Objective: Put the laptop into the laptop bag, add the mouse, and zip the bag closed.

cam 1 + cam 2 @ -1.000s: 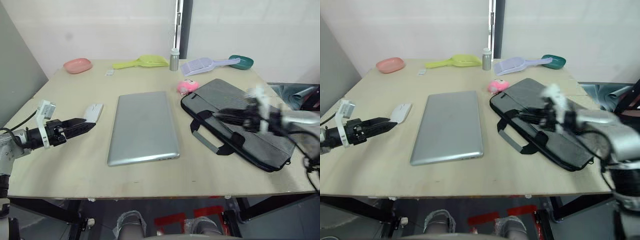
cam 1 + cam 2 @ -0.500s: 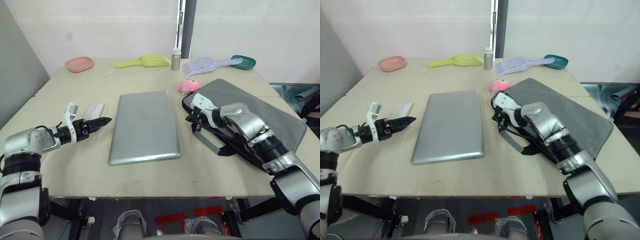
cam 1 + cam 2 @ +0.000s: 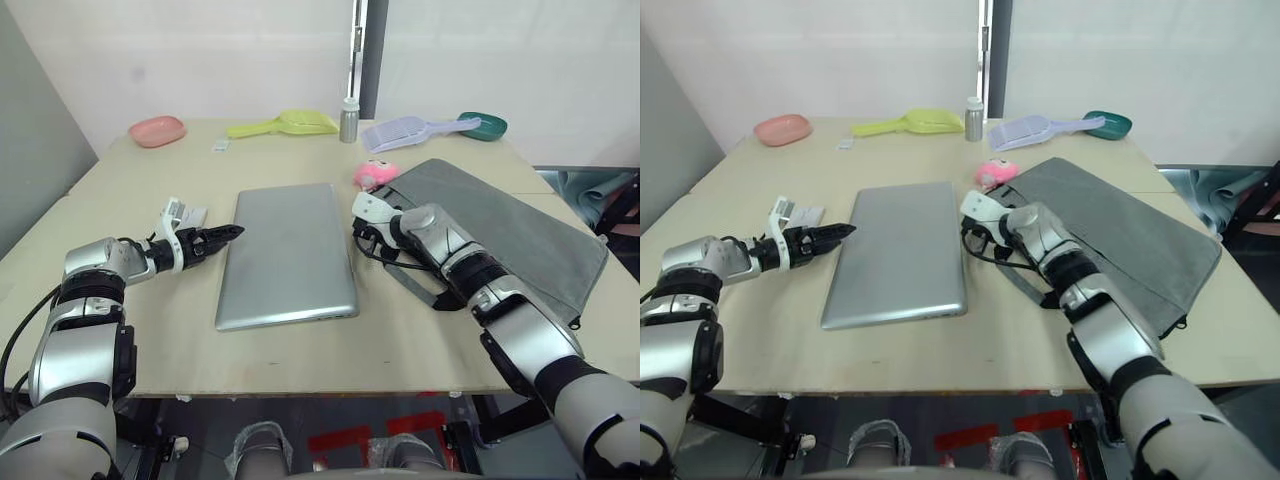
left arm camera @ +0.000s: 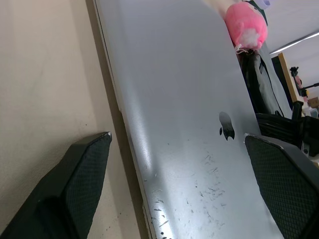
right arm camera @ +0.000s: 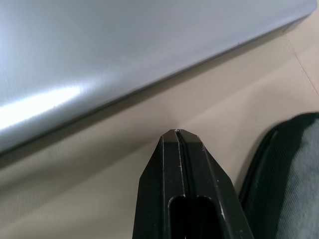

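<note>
Left end effector [image 4: 174, 164]: fingers spread wide, astride the laptop's left edge, holding nothing; one finger over the desk [image 3: 300, 360], the other over the lid. Right end effector [image 5: 180, 144]: fingers pressed together, empty, tip over bare desk between the laptop [image 3: 288, 252] and the laptop bag [image 3: 520, 240]. Laptop lies closed and flat at desk centre. Mouse [image 3: 185, 214] sits just left of the laptop, beside the left end effector. Pink plush toy [image 3: 374, 173] touches the bag's far corner.

laptop [image 3: 898, 250] flat on table [image 3: 940, 350] | left claw [image 3: 840, 231] at its edge
</note>
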### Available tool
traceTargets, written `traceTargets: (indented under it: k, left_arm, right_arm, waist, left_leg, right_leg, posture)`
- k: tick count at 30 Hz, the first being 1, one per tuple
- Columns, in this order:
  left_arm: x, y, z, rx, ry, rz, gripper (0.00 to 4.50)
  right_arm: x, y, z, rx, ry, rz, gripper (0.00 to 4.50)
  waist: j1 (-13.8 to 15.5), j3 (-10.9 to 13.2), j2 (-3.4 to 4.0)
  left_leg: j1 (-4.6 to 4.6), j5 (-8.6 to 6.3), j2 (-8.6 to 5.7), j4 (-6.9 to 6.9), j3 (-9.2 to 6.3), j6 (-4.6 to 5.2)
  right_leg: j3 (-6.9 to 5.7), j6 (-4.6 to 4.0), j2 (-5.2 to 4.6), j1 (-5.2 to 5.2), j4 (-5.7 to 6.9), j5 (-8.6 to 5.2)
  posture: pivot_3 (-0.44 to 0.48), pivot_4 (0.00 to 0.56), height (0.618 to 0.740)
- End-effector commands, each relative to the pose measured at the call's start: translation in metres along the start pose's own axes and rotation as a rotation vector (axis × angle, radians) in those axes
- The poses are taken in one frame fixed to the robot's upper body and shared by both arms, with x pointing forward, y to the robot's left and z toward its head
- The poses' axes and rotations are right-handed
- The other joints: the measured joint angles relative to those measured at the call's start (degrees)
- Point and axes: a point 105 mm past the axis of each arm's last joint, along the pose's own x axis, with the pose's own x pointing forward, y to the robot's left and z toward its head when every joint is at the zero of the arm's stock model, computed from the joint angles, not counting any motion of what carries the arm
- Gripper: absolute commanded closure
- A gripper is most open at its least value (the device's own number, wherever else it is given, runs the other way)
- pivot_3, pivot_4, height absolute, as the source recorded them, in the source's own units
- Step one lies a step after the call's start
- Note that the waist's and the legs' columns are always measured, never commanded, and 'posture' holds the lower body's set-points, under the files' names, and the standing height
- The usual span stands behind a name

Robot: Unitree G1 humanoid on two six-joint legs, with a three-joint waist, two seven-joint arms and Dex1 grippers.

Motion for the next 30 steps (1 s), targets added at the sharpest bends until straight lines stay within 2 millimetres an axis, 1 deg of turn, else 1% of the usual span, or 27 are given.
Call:
traceTargets:
  k: [1,3,5,9,11,14,17,19,22,25,27,30]
  left_arm:
    - [0.002,0.013,-0.021,-0.044,0.062,0.040,0.00]
    - [0.003,0.016,-0.029,-0.055,0.086,0.037,0.00]
    - [0.005,0.017,-0.036,-0.057,0.109,0.041,0.00]
    - [0.010,0.009,-0.036,-0.068,0.107,-0.003,0.00]
    - [0.012,0.002,-0.034,-0.102,0.092,-0.041,0.00]
    - [0.013,-0.004,-0.037,-0.082,0.117,-0.063,0.00]
    - [0.014,-0.011,-0.038,-0.106,0.124,-0.105,0.00]
    - [0.013,-0.016,-0.044,-0.129,0.144,-0.136,0.00]
    - [0.009,-0.014,-0.059,-0.154,0.189,-0.137,0.00]
    - [0.006,-0.012,-0.066,-0.162,0.201,-0.130,0.00]
    - [0.006,-0.013,-0.065,-0.165,0.188,-0.136,0.56]
    - [0.006,-0.013,-0.058,-0.148,0.156,-0.132,1.56]
  right_arm:
    - [0.006,0.004,0.015,-0.012,-0.049,0.018,4.48]
    - [0.011,0.011,0.023,0.013,-0.077,0.044,4.48]
    - [0.012,0.010,0.033,0.046,-0.119,0.044,4.48]
    - [0.009,0.005,0.047,0.073,-0.163,0.036,4.48]
    - [0.009,0.005,0.051,0.077,-0.178,0.042,4.48]
    - [0.009,0.007,0.060,0.064,-0.201,0.053,4.48]
    - [0.009,0.010,0.063,0.061,-0.208,0.062,4.48]
    - [0.009,0.012,0.063,0.049,-0.207,0.066,4.48]
    - [0.009,0.013,0.062,0.048,-0.204,0.069,4.48]
    - [0.009,0.014,0.060,0.053,-0.200,0.071,4.48]
    - [0.009,0.014,0.060,0.052,-0.199,0.075,4.50]
    - [0.008,0.013,0.057,0.045,-0.191,0.072,4.50]
  waist:
    - [-0.01,-0.02,0.03]
    - [-0.03,-0.05,0.08]
    - [-0.05,-0.08,0.11]
    - [-0.17,-0.10,0.20]
    - [-0.20,-0.08,0.22]
    - [-0.17,-0.08,0.23]
    - [-0.16,-0.08,0.23]
    - [-0.17,-0.08,0.24]
    - [-0.13,-0.08,0.23]
    - [0.01,-0.08,0.23]
    - [0.00,-0.08,0.24]
    - [0.04,-0.08,0.24]
  left_leg:
    - [0.01,0.00,0.00,0.00,0.00,0.00]
    - [0.02,0.00,0.00,0.00,-0.02,0.00]
    - [0.02,-0.01,0.00,0.00,-0.03,0.02]
    - [0.05,-0.01,0.00,-0.01,-0.03,0.02]
    - [0.04,-0.01,0.00,-0.01,-0.04,0.02]
    - [0.00,-0.02,0.00,-0.06,-0.05,0.02]
    - [-0.04,-0.01,0.00,-0.17,-0.06,0.01]
    - [-0.08,-0.01,-0.01,-0.29,-0.07,-0.01]
    - [-0.10,0.01,-0.02,-0.46,-0.07,-0.04]
    - [-0.10,0.01,-0.03,-0.67,-0.07,-0.06]
    - [-0.10,0.02,-0.04,-0.74,-0.07,-0.07]
    - [-0.13,0.05,-0.05,-0.80,-0.07,-0.13]
  right_leg:
    - [-0.01,0.00,0.00,0.01,0.00,0.00]
    - [-0.03,0.00,0.00,0.02,0.01,0.00]
    - [-0.03,-0.01,-0.01,0.03,0.00,0.00]
    - [-0.04,-0.01,-0.01,0.07,-0.02,0.00]
    - [-0.05,-0.01,-0.02,0.07,-0.02,0.00]
    - [-0.09,-0.03,-0.02,0.06,-0.11,-0.01]
    - [-0.15,-0.09,-0.02,0.06,-0.21,-0.05]
    - [-0.20,-0.10,-0.02,0.06,-0.35,-0.05]
    - [-0.25,-0.12,-0.03,0.06,-0.51,-0.07]
    - [-0.31,-0.18,-0.03,0.06,-0.66,-0.10]
    - [-0.34,-0.19,-0.03,0.07,-0.76,-0.11]
    - [-0.37,-0.18,-0.04,0.08,-0.87,-0.10]
  posture:
    - [0.000,0.150,0.740]
    - [0.000,0.150,0.740]
    - [0.000,0.150,0.740]
    - [0.000,0.150,0.740]
    - [0.000,0.150,0.740]
    - [0.000,0.150,0.740]
    - [0.000,0.150,0.740]
    - [0.000,0.150,0.740]
    - [0.000,0.150,0.740]
    - [0.000,0.150,0.740]
    - [0.000,0.150,0.740]
    - [0.000,0.150,0.740]
